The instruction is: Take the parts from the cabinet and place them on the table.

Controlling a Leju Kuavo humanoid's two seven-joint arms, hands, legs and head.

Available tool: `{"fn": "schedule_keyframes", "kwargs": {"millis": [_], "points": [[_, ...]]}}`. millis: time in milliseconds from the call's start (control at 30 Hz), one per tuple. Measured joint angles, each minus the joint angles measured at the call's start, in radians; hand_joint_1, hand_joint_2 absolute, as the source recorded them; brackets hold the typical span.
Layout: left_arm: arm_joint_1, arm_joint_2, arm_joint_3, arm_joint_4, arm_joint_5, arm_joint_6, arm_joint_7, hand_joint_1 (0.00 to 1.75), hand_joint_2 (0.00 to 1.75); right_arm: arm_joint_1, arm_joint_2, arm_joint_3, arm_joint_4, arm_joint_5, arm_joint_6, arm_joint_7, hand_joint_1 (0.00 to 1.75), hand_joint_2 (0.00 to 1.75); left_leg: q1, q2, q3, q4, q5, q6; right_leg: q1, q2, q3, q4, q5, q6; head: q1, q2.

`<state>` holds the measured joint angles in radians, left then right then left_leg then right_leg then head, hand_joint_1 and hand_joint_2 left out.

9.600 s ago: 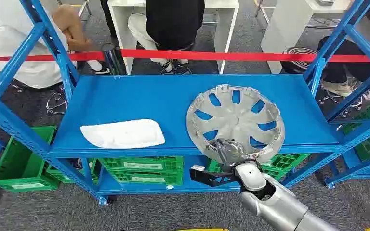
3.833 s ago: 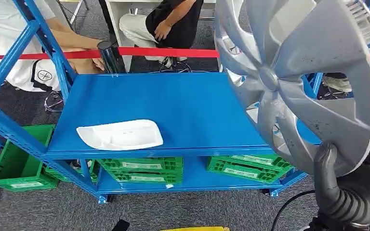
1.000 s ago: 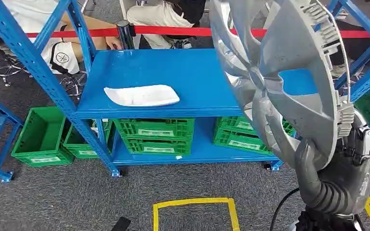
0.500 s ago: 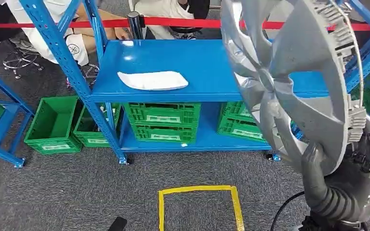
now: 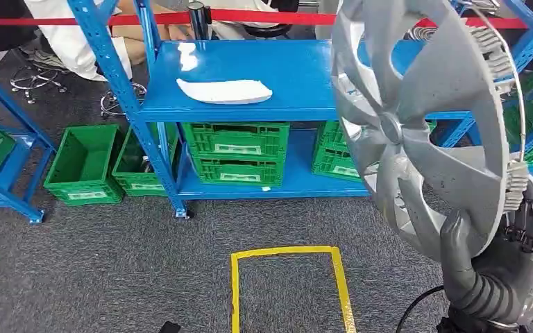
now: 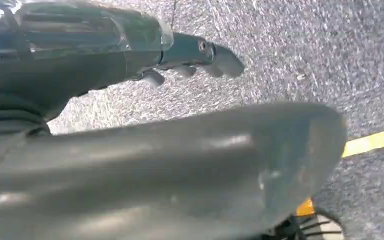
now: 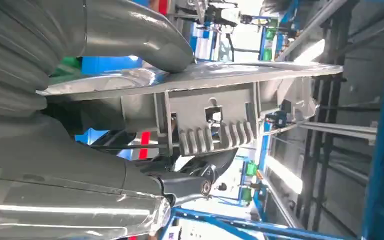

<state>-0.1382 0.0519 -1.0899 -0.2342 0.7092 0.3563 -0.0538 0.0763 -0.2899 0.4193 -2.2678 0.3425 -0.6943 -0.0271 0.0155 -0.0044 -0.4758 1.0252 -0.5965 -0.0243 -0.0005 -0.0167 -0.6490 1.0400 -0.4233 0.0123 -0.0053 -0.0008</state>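
Nearest, at the lower right of the head view: right hand [image 5: 503, 267] clamped on the bottom rim of the hubcap [image 5: 423, 118], thick grey thumb [image 5: 458, 246] pressed up the front face, darker fingers hidden behind the edge. Held upright and high, close to the camera, well clear of the shelf. Probably light, thin moulded plastic: stiff enough to stand on one rim grip, likely springy at the spokes, with a smooth painted face that could slip and brittle-looking clips [image 7: 212, 135] along the back of the rim. Best taken at the rim as now, never by a single spoke. Left hand [image 6: 190, 55] hanging over grey carpet, fingers apart, holding nothing. Further out: yellow tape square [image 5: 288, 284] on the floor, then the blue shelf [image 5: 305, 76] carrying a white part [image 5: 223, 90], not yet fetched, green crates [image 5: 236, 149] beneath.
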Motion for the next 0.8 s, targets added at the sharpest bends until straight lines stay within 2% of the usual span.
{"fn": "schedule_keyframes", "kwargs": {"millis": [33,67,100,167,200,233,267,300,333,367,400,433,467,533,567,600,633,667,700,733,767,800], "points": [[0.002,-0.004,0.000,0.000,-0.002,-0.004,0.003,0.00,0.00,0.003,0.000,-0.008,-0.001,0.008,0.000,0.013,1.75,1.75,-0.001,0.001,-0.005,-0.002,0.010,0.013,-0.002,0.000,0.000,-0.004,0.011,0.006,-0.003,0.000],[0.002,-0.007,0.000,0.000,-0.006,-0.008,0.009,0.00,0.00,0.012,0.001,-0.015,-0.002,0.014,0.000,0.024,1.75,1.75,0.004,0.003,-0.018,-0.004,0.024,0.026,-0.006,0.004,-0.007,0.000,0.000,0.012,-0.005,0.000],[0.002,-0.008,0.000,0.000,-0.009,-0.010,0.012,0.00,0.00,0.017,0.002,-0.019,-0.004,0.018,0.000,0.034,1.75,1.75,0.003,0.001,-0.031,-0.004,0.035,0.034,-0.006,0.007,-0.013,0.017,-0.048,0.019,0.001,0.000],[0.002,-0.013,0.000,0.000,-0.018,-0.017,0.024,0.00,0.00,0.030,0.003,-0.032,-0.008,0.039,0.000,0.055,1.75,1.75,0.001,-0.001,-0.061,-0.003,0.062,0.043,-0.007,0.008,-0.032,0.139,-0.181,0.027,0.007,0.000],[0.002,-0.014,0.000,0.000,-0.022,-0.022,0.031,0.00,0.00,0.034,0.004,-0.039,-0.008,0.048,0.000,0.062,1.75,1.75,0.000,-0.003,-0.079,-0.003,0.076,0.044,-0.007,0.008,-0.038,0.212,-0.227,0.028,0.011,0.000],[0.003,-0.014,0.000,0.000,-0.022,-0.022,0.031,0.00,0.00,0.035,0.004,-0.039,-0.008,0.049,0.000,0.063,1.75,1.75,0.000,-0.003,-0.083,-0.002,0.080,0.044,-0.007,0.009,-0.039,0.228,-0.233,0.028,0.011,0.000],[0.004,-0.013,0.000,0.000,-0.025,-0.022,0.037,0.00,0.00,0.036,0.005,-0.047,-0.009,0.057,0.000,0.070,1.75,1.75,-0.003,-0.003,-0.115,-0.001,0.102,0.044,-0.007,0.011,-0.032,0.303,-0.235,0.025,0.014,0.000],[0.005,-0.013,0.000,0.000,-0.025,-0.021,0.035,0.00,0.00,0.037,0.005,-0.052,-0.011,0.059,0.000,0.074,1.75,1.75,-0.005,-0.002,-0.132,-0.001,0.116,0.043,-0.007,0.011,-0.001,0.287,-0.192,0.021,0.015,0.000],[0.006,-0.013,0.000,0.000,-0.024,-0.019,0.027,0.00,0.00,0.037,0.005,-0.059,-0.016,0.059,0.000,0.077,1.75,1.75,-0.008,-0.002,-0.146,-0.001,0.127,0.042,-0.006,0.012,0.047,0.227,-0.149,0.013,0.016,0.000],[0.005,-0.013,0.000,0.000,-0.024,-0.015,0.016,0.00,0.00,0.036,0.006,-0.063,-0.018,0.059,0.000,0.077,1.75,1.75,-0.010,-0.002,-0.156,-0.001,0.138,0.040,-0.004,0.013,0.109,0.140,-0.125,0.002,0.017,0.000],[0.005,-0.015,0.000,0.000,-0.021,-0.011,0.005,0.00,0.00,0.033,0.007,-0.065,-0.021,0.058,0.000,0.077,1.75,1.75,-0.008,-0.001,-0.161,-0.001,0.147,0.038,0.003,0.016,0.179,0.040,-0.132,-0.010,0.018,0.000],[0.005,-0.018,0.000,0.000,-0.020,-0.005,-0.008,0.00,0.00,0.030,0.008,-0.068,-0.027,0.056,0.000,0.077,1.75,1.75,-0.014,-0.001,-0.165,0.001,0.155,0.032,0.012,0.016,0.240,-0.059,-0.156,-0.019,0.020,0.000],[0.005,-0.020,0.000,0.000,-0.018,-0.003,-0.016,0.00,0.00,0.028,0.008,-0.071,-0.029,0.055,0.000,0.075,1.75,1.75,-0.013,0.002,-0.170,-0.001,0.169,0.026,0.010,0.017,0.255,-0.096,-0.169,-0.016,0.019,0.000],[0.005,-0.021,0.000,0.000,-0.016,-0.002,-0.022,0.00,0.00,0.028,0.009,-0.074,-0.032,0.054,0.000,0.072,1.75,1.75,-0.007,0.005,-0.175,-0.013,0.194,0.014,0.016,0.019,0.241,-0.093,-0.154,-0.018,0.020,0.000],[0.009,-0.021,0.000,0.000,-0.015,-0.002,-0.023,0.00,0.00,0.028,0.010,-0.077,-0.032,0.053,0.000,0.072,1.75,1.75,-0.010,0.006,-0.180,-0.017,0.195,0.007,0.009,0.016,0.232,-0.105,-0.134,-0.024,0.019,0.000],[0.009,-0.021,0.000,0.000,-0.015,-0.002,-0.024,0.00,0.00,0.027,0.010,-0.079,-0.032,0.053,0.000,0.072,1.75,1.75,-0.008,0.006,-0.189,-0.003,0.158,0.004,0.007,0.009,0.220,-0.107,-0.119,-0.028,0.017,0.000],[0.010,-0.021,0.000,0.000,-0.015,-0.002,-0.024,0.00,0.00,0.027,0.011,-0.079,-0.032,0.053,0.000,0.072,1.75,1.75,-0.007,0.006,-0.203,0.039,0.092,0.002,0.008,0.011,0.204,-0.107,-0.108,-0.037,0.011,0.000],[0.010,-0.021,0.000,0.000,-0.014,-0.002,-0.024,0.00,0.00,0.027,0.012,-0.081,-0.032,0.053,0.000,0.072,1.75,1.75,-0.006,0.006,-0.220,0.107,0.025,-0.002,0.008,0.009,0.187,-0.104,-0.095,-0.038,0.006,0.000],[0.009,-0.021,0.000,0.000,-0.014,-0.002,-0.024,0.00,0.00,0.027,0.014,-0.084,-0.032,0.053,0.000,0.072,1.75,1.75,-0.007,0.005,-0.237,0.189,-0.027,-0.006,0.010,0.009,0.169,-0.099,-0.082,-0.039,0.005,0.000],[0.009,-0.021,0.000,0.000,-0.014,-0.002,-0.025,0.00,0.00,0.027,0.014,-0.086,-0.032,0.053,0.000,0.072,1.75,1.75,-0.007,0.005,-0.247,0.253,-0.044,-0.009,0.011,0.008,0.148,-0.091,-0.071,-0.039,0.002,0.000],[0.010,-0.021,0.000,0.000,-0.014,-0.002,-0.025,0.00,0.00,0.028,0.015,-0.086,-0.032,0.053,0.000,0.072,1.75,1.75,-0.007,0.005,-0.245,0.288,-0.029,-0.010,0.012,0.007,0.127,-0.083,-0.062,-0.039,0.000,0.000],[0.010,-0.021,0.000,0.000,-0.014,-0.002,-0.025,0.00,0.00,0.028,0.015,-0.086,-0.032,0.053,0.000,0.072,1.75,1.75,-0.007,0.005,-0.224,0.290,0.015,-0.009,0.012,0.007,0.101,-0.071,-0.054,-0.037,-0.002,0.000]]}}
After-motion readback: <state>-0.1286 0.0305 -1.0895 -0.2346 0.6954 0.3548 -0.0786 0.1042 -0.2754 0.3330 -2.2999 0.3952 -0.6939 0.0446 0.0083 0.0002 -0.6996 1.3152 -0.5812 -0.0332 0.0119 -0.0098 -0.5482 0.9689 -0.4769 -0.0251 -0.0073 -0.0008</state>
